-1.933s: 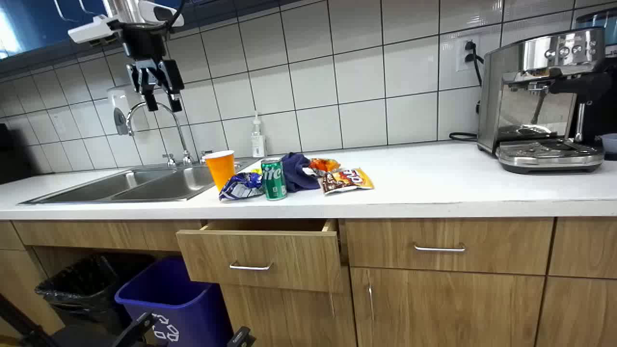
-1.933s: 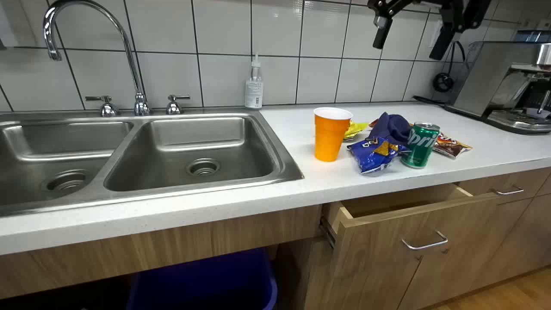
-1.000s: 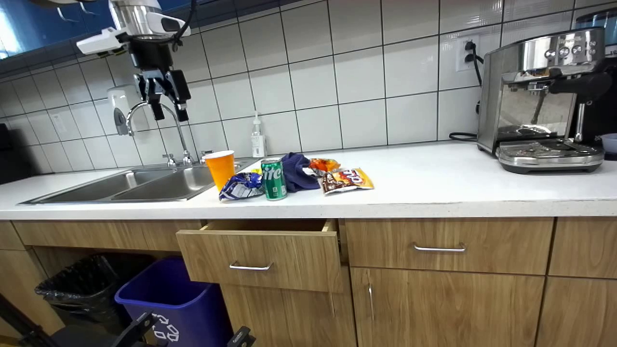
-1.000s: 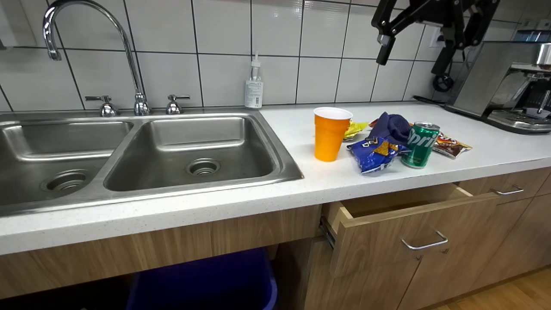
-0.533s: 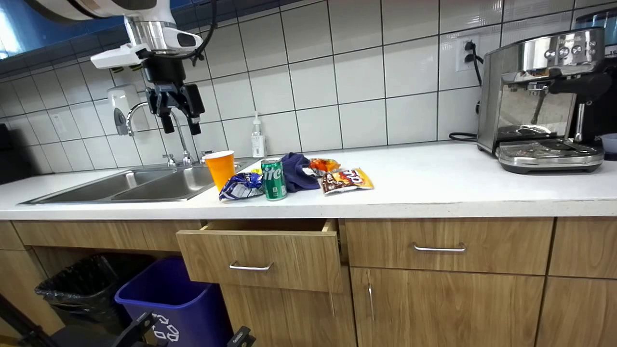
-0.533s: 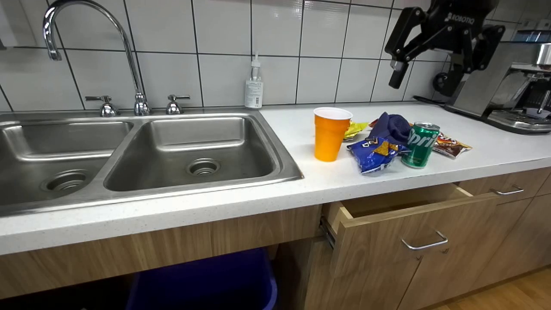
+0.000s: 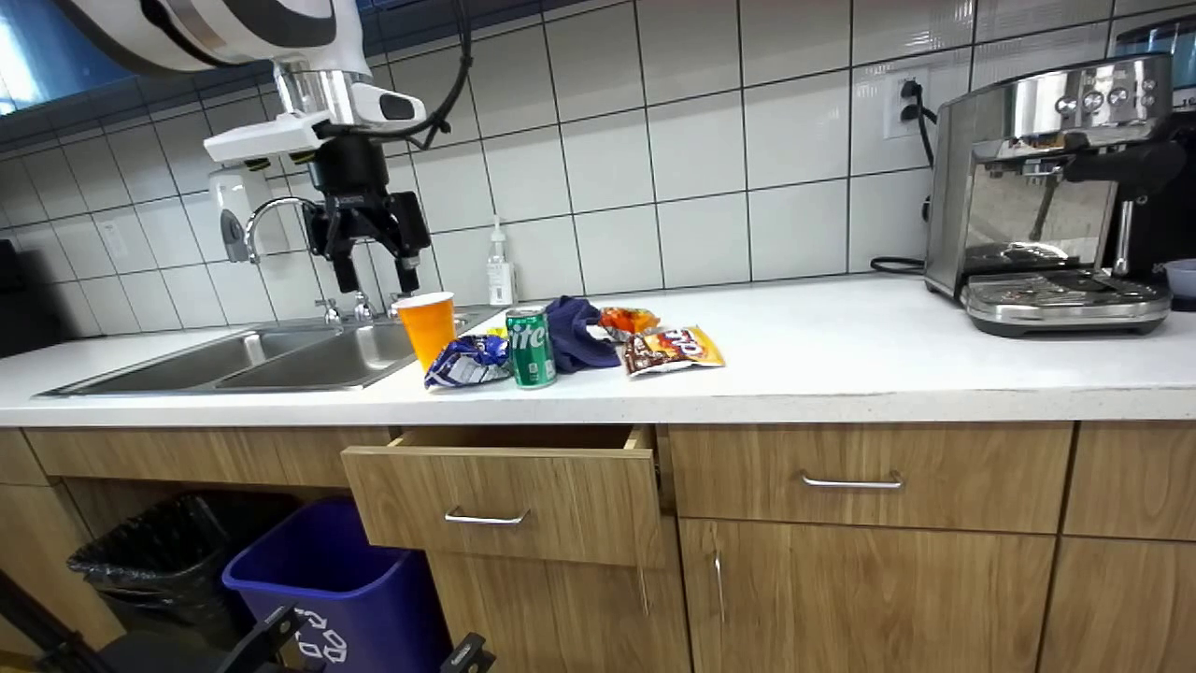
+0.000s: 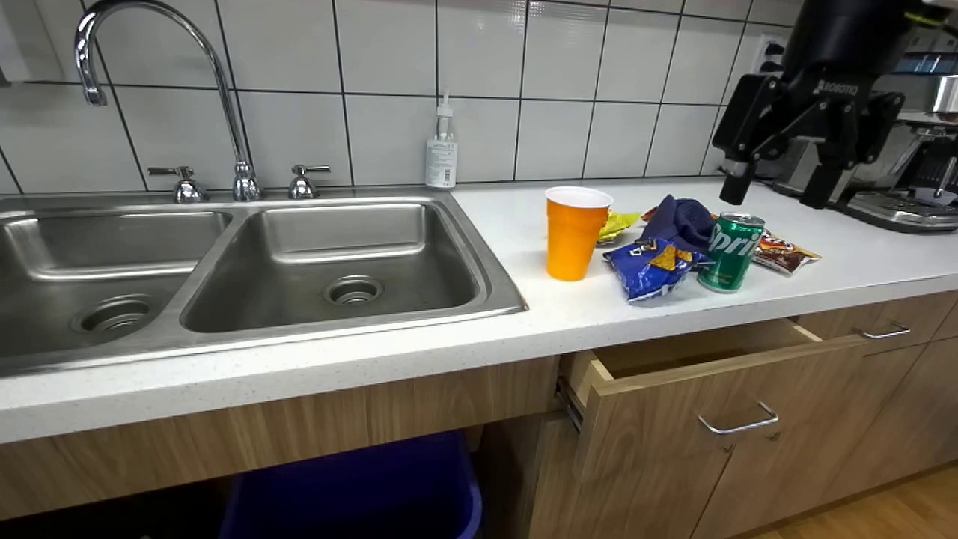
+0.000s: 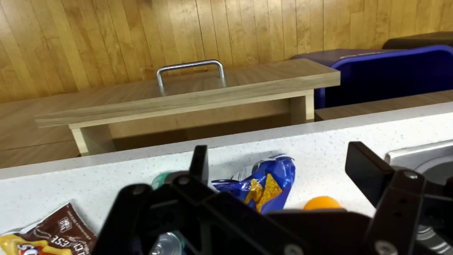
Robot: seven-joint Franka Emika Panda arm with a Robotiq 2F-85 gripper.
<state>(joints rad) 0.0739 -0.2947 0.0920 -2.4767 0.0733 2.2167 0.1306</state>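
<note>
Gripper (image 8: pixel 774 198) is wide and empty, hanging higher than the can (image 8: pixel 731 254), chips (image 8: pixel 650 268) just beside the can. Looks like the approach, next move probably calls for lining up, then lowering

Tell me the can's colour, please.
The can is green with white lettering, seen best in an exterior view.

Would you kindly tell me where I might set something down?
A wide bare patch of countertop lies between the brown snack bag and the coffee machine; a narrower one separates the sink and orange cup. The cup, blue chip bag, green can and navy cloth crowd together.
</note>
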